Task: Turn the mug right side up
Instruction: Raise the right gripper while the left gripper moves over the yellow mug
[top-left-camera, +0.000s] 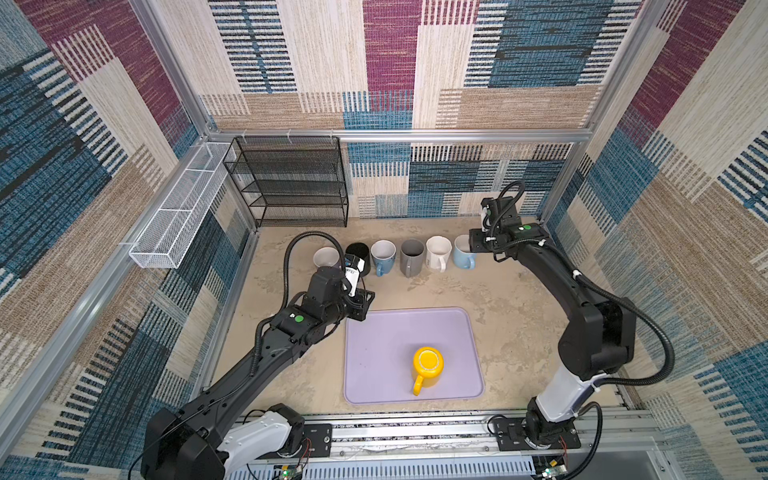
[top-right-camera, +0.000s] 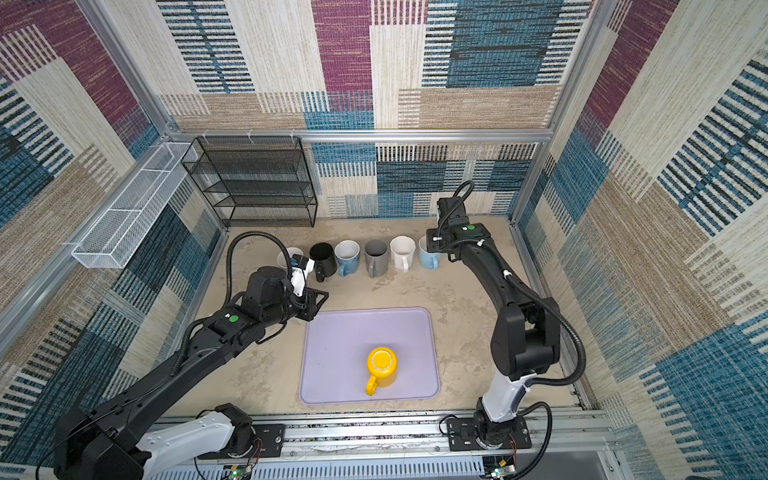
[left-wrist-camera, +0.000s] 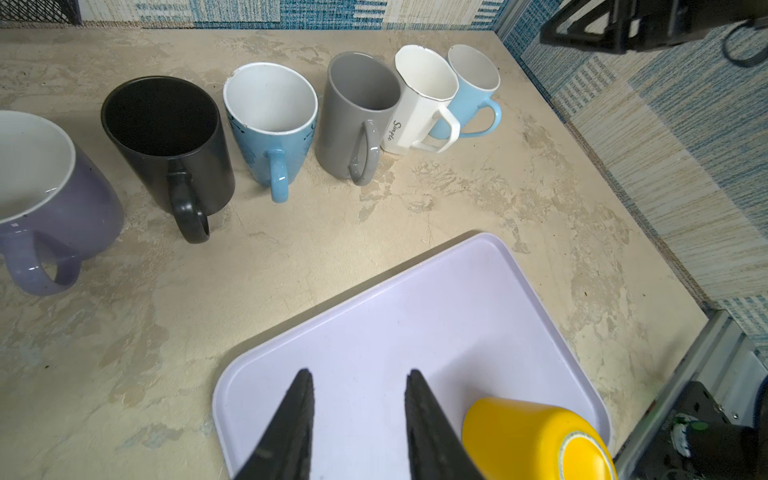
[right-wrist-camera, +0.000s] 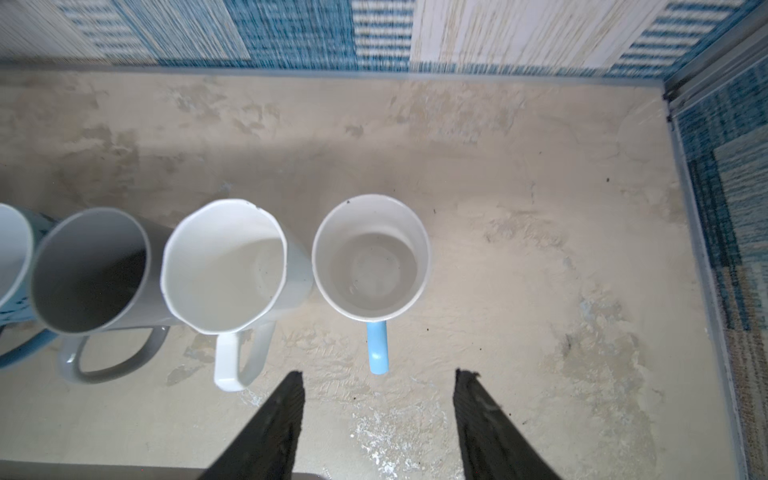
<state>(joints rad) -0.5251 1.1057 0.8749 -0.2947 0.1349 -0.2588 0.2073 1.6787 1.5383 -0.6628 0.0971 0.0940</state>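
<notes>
Hovering over the upright light-blue mug (right-wrist-camera: 371, 257) at the tabletop's back edge, my right gripper (right-wrist-camera: 380, 376) stood apart and empty. My left gripper (left-wrist-camera: 359, 374) was likewise apart, holding nothing. The yellow mug (top-left-camera: 428, 365) sat upside down near the tray's (top-left-camera: 374, 328) front edge. I judged the next move to be gripping and flipping it.

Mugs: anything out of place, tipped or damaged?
Yes. The yellow mug sits upside down, base up, on the lavender tray, while the row of six mugs behind stands upright. The white mug looks chipped at the rim.
</notes>
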